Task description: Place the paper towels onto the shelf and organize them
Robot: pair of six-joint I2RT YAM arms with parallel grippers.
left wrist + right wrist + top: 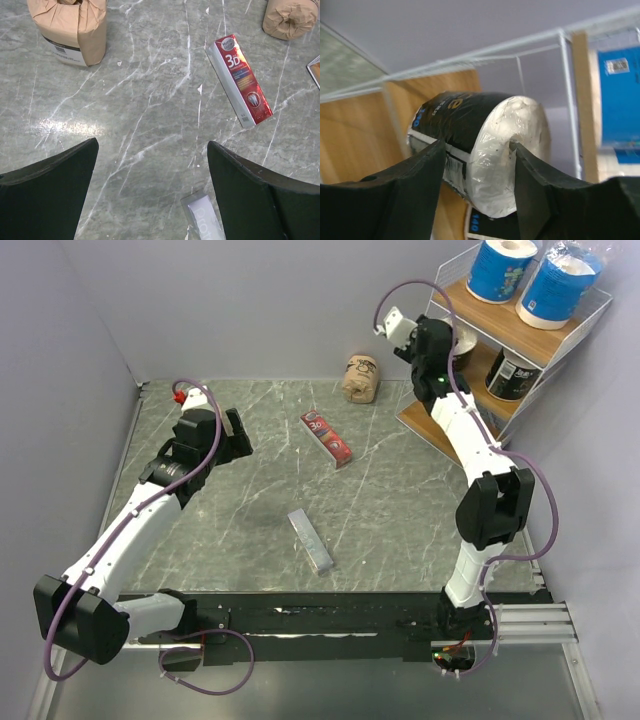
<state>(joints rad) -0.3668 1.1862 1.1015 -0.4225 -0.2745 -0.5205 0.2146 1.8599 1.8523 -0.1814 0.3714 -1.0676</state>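
The white wire shelf [545, 340] stands at the back right. Two blue rolls [503, 268] stand on its top tier, one black roll [514, 374] on the middle tier. My right gripper [457, 342] is at the middle tier, partly open on a second black roll [460, 112], one finger on the wrap, one in the core hole; the other black roll [492, 229] shows just beneath. One tan roll [361, 378] lies on the table near the back wall. Another tan roll [70, 30] stands upright, seen only in the left wrist view. My left gripper [152, 145] is open and empty above the table.
A flat red packet [327, 437] lies mid-table and a grey bar [311, 540] nearer the front; both show in the left wrist view, the packet [242, 80] at the upper right and the bar [202, 215] near the right finger. Grey walls enclose the table on three sides.
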